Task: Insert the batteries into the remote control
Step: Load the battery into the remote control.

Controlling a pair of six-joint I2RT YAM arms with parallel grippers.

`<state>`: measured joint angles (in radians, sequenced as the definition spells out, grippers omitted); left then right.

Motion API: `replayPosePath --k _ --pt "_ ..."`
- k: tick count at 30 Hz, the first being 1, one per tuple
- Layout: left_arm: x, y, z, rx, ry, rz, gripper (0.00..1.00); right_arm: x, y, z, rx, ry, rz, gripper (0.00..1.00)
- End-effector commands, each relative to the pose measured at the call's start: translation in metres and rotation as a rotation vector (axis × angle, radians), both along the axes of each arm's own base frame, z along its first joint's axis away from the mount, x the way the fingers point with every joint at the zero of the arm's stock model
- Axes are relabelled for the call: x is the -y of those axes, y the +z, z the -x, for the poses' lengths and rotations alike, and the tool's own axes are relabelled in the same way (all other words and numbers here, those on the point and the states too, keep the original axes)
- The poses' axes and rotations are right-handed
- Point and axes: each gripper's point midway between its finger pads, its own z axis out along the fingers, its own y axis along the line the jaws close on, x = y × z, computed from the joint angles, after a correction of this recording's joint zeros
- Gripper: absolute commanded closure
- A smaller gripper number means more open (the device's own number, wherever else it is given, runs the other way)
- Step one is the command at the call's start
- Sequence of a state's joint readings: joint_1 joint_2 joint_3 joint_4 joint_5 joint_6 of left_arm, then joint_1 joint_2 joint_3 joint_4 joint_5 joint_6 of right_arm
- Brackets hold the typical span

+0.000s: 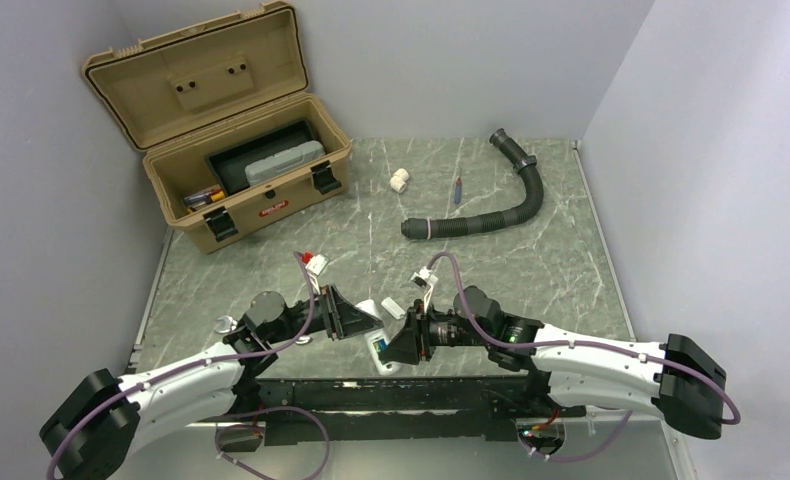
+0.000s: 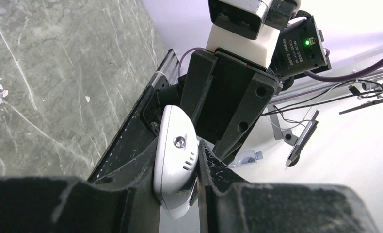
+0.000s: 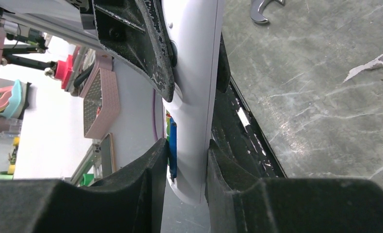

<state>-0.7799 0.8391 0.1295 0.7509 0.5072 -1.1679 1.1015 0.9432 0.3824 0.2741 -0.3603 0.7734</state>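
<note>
I see the white remote held on edge at the near centre, off the table, clamped by my left gripper and right gripper. A blue battery lies along its open side, and only a sliver of the green battery shows.

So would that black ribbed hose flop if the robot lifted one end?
Probably. The black ribbed plastic hose lies curved on the grey-green stone-look table, so it likely bends and sags. Its ribs should make it less slippery. It looks hollow, so probably light for its size.
</note>
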Motion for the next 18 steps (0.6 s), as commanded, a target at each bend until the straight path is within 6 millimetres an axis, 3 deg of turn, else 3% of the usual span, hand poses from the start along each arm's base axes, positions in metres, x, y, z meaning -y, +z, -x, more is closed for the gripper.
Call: replayPosePath --k 1,9,14,18 --pt "0.001 0.016 -0.011 -0.01 0.055 0.038 1.0 0.0 0.009 -0.011 0.082 -0.038 0.016 0.86" --pt "0.0 0.011 -0.012 -0.014 0.06 0.025 1.0 0.001 0.009 -0.011 0.107 -0.037 0.037 0.85" --pt "0.0 0.005 -0.014 -0.007 0.07 -0.003 1.0 0.003 0.021 -0.012 0.156 -0.031 0.022 0.55" --pt "-0.001 -0.001 -0.016 -0.004 0.081 -0.033 1.0 0.005 0.032 -0.01 0.18 -0.021 -0.02 0.38"
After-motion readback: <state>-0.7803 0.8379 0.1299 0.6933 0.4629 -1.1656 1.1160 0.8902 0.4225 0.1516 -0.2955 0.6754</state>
